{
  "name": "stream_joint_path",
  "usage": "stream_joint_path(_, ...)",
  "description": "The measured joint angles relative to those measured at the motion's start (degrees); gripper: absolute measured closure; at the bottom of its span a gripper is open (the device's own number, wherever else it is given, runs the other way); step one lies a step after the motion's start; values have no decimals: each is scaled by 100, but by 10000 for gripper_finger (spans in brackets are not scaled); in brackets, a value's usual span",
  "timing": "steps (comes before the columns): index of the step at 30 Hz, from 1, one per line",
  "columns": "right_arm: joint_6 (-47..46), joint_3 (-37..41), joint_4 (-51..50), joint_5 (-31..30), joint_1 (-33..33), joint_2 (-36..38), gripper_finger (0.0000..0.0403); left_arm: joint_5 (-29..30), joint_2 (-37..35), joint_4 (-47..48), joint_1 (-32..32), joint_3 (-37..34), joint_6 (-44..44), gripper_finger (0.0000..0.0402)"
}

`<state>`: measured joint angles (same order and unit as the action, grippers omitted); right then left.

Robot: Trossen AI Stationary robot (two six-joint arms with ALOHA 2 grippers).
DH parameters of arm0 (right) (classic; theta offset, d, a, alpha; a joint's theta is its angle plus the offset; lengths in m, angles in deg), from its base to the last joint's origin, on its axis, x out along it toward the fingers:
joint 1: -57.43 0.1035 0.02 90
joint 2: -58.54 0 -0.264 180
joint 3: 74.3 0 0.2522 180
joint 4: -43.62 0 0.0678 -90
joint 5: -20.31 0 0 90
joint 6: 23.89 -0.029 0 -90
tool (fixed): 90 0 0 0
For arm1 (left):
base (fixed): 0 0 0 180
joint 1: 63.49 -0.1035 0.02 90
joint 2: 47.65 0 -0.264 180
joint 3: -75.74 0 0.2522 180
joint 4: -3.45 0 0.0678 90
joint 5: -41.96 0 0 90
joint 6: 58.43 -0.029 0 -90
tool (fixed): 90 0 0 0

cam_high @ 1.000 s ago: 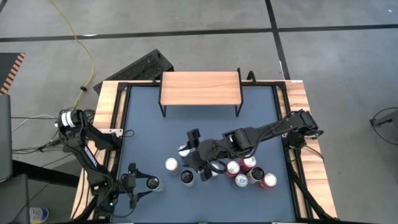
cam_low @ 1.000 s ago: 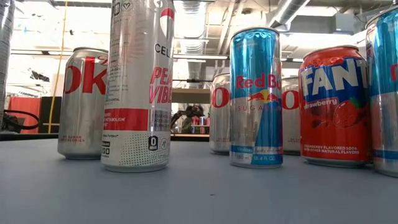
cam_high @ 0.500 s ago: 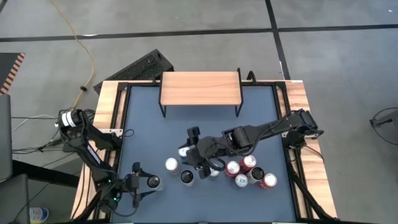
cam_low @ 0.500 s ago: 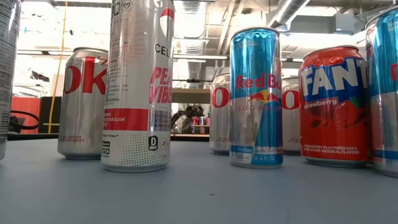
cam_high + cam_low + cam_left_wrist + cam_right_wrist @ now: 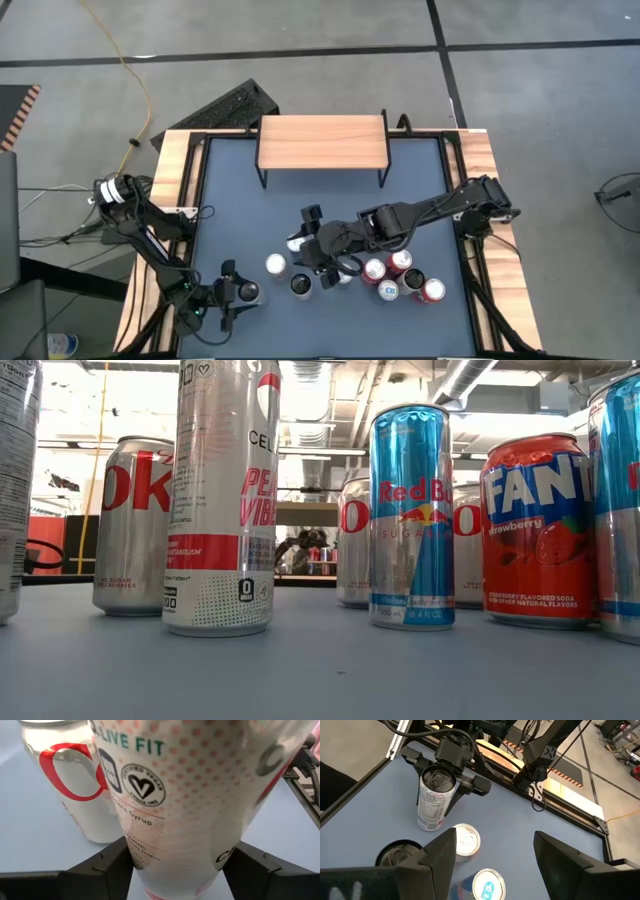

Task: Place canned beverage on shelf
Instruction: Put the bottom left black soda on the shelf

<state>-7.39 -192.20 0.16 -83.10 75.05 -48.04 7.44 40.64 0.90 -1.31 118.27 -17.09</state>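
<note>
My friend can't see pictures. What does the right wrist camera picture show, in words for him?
The left gripper has its fingers around a tall slim white can with small print standing on the blue-grey table. Nearer the camera stand more silver-topped cans, seen from above between the right gripper's two dark, parted fingers.
</note>
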Motion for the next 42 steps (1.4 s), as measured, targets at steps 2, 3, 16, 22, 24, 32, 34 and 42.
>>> stream_joint_path(2,-47,0,-6,0,0,0,149,26,0,-33,-6,0,-13,168)
stream_joint_path(3,-56,0,-6,0,0,0,149,65,4,-54,-6,-2,27,168)
stream_joint_path(16,-53,0,-301,-177,120,0,149,734,7,-115,-96,392,435,159)
stream_joint_path(22,88,4,-408,-453,125,77,149,736,-69,141,-117,698,539,158)
stream_joint_path(24,140,4,-418,-554,125,192,149,753,-165,446,-117,837,704,158)
stream_joint_path(32,154,4,-731,-1009,131,830,149,802,-713,1864,-121,1625,828,157)
stream_joint_path(34,121,1,-893,-1137,129,993,149,894,-804,2285,-177,1853,707,157)
stream_joint_path(42,139,0,-1237,-1289,-53,1472,149,1127,-1314,3700,-859,2445,-97,157)
